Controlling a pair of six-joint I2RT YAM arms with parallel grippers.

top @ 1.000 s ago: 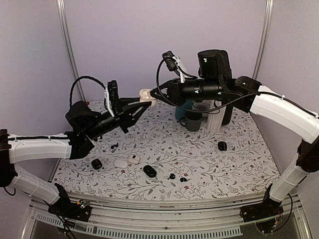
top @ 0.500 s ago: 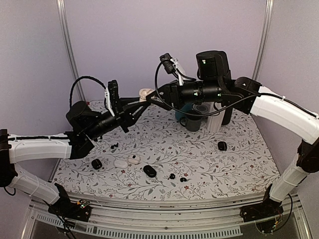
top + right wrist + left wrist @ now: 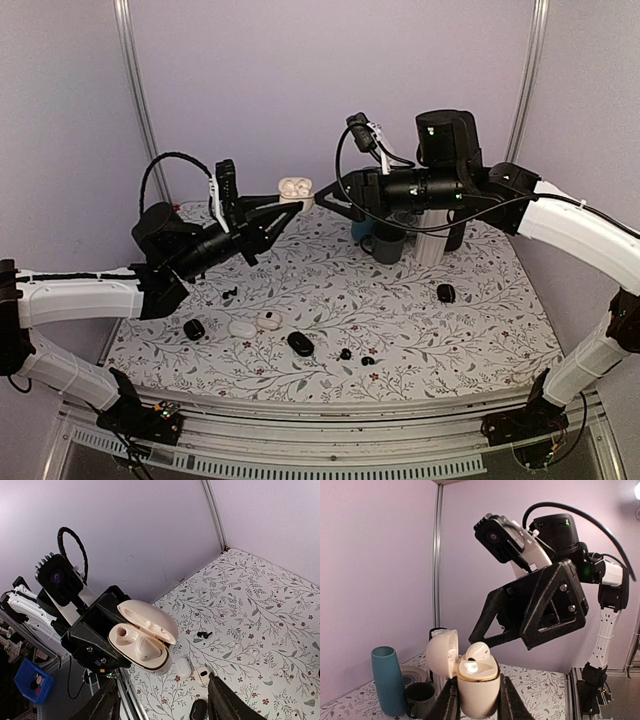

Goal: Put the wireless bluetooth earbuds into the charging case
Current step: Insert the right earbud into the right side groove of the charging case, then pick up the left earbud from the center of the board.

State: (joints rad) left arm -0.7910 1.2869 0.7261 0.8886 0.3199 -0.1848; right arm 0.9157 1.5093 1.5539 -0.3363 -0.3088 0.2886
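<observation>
Cream earbud (image 3: 479, 651) sat in one socket of the open charging case (image 3: 477, 692), maybe not fully seated; the other socket was empty. Left gripper (image 3: 479, 705) was clamped on the case, up in the air. Right gripper (image 3: 330, 203) hung just beside, jaws apart, empty. Two black buds (image 3: 345, 353) lay loose on the table (image 3: 450, 340), so halfway at best.
</observation>
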